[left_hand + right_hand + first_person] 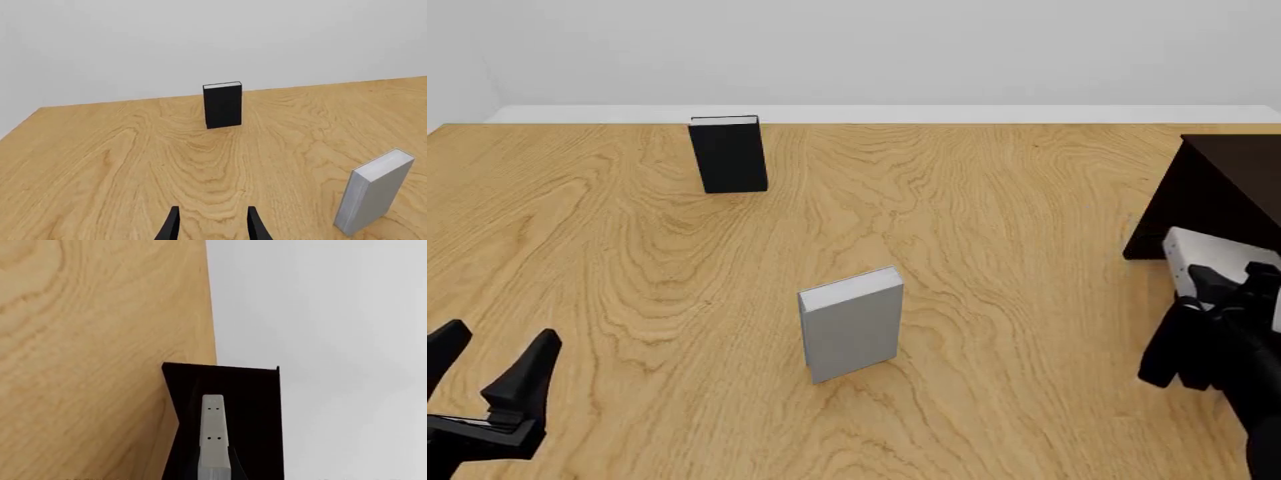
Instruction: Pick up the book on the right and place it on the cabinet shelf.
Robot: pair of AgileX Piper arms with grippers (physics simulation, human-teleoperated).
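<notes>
Book (1198,262) on the right is off the table (1028,250) already — the pale grey hardcover sits up in the right gripper (1214,300), whose dark fingers look clamped on its lower part, just beside the cabinet shelf (1228,190) at the right edge of the front view. The right wrist view bears this out: a pale slab (213,435), which I take to be the same book, stands between the fingers directly in front of the dark cabinet (253,390). So the pick looks done and the carry nearly so; the placing is what is left, since the book is not yet resting on any surface of the cabinet that I can see. As for what the cabinet holds, its inside is almost black in both views and I can make out nothing in it, though much of it is cut off or hidden behind the book. The left gripper (501,345) takes no part — its fingers stand apart with nothing between them, low at the near left corner. Two other books stand upright on the table, well apart from each other: the darker grey book (851,325) near the middle and the black book (729,153) towards the far left.
</notes>
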